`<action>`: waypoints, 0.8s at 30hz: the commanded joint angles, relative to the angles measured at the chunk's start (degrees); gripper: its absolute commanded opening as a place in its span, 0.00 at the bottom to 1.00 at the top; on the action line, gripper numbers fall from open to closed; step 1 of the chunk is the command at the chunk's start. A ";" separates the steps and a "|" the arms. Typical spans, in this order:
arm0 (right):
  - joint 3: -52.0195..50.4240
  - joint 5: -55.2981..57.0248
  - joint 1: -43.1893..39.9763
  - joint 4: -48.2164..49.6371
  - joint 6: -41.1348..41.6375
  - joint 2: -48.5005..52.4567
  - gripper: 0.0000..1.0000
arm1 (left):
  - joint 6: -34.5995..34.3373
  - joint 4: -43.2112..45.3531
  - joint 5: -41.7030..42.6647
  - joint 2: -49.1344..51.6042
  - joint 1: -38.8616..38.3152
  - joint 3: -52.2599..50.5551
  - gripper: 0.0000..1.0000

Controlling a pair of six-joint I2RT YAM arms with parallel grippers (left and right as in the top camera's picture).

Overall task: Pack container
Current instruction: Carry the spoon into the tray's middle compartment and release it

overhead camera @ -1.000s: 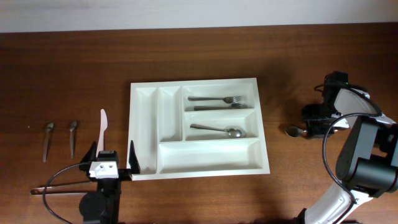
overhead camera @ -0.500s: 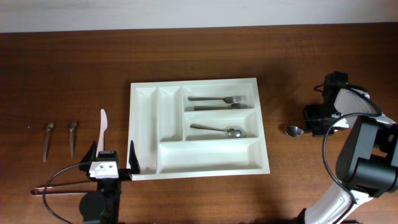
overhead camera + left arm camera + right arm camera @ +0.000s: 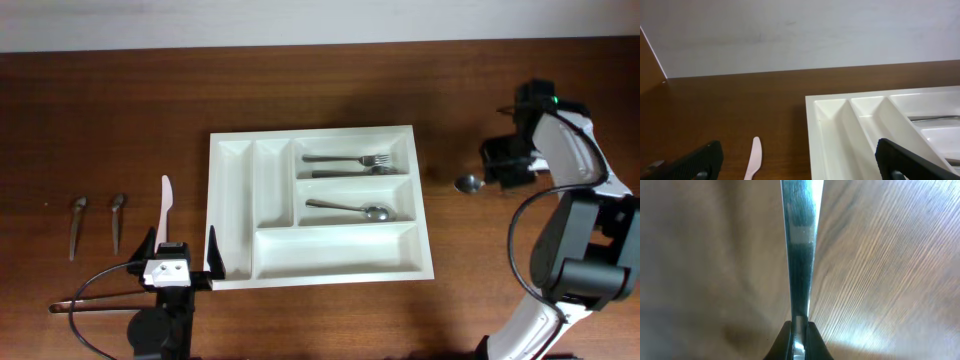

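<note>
The container [image 3: 335, 250] lies mid-counter [image 3: 120, 100], with two forks [image 3: 350, 160] and a stored spoon [image 3: 350, 208] in its right-hand compartments. To its right and apart from it, the right claw [image 3: 799, 336] pinches a held spoon [image 3: 467, 183] by the handle. At its front-left corner the left claw [image 3: 180, 240] is spread. A white knife [image 3: 166, 205] lies just left, and two loose spoons [image 3: 77, 225] lie farther left.

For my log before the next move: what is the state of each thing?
container: partly packed, forks and a spoon inside
left pincer: open, holding nothing
right pincer: shut on second spoon
white knife: lying on table, unpacked
two far-left utensils: lying on table, unpacked
</note>
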 commanded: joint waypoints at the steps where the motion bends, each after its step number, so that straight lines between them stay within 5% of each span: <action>1: 4.68 -0.57 4.33 -3.69 1.64 0.15 0.04 | 1.09 -0.02 0.46 -0.15 0.33 -0.35 0.99; 24: 6.32 -10.38 32.54 -8.22 20.90 -0.13 0.04 | 1.09 -0.02 0.44 -0.15 0.33 -0.35 0.99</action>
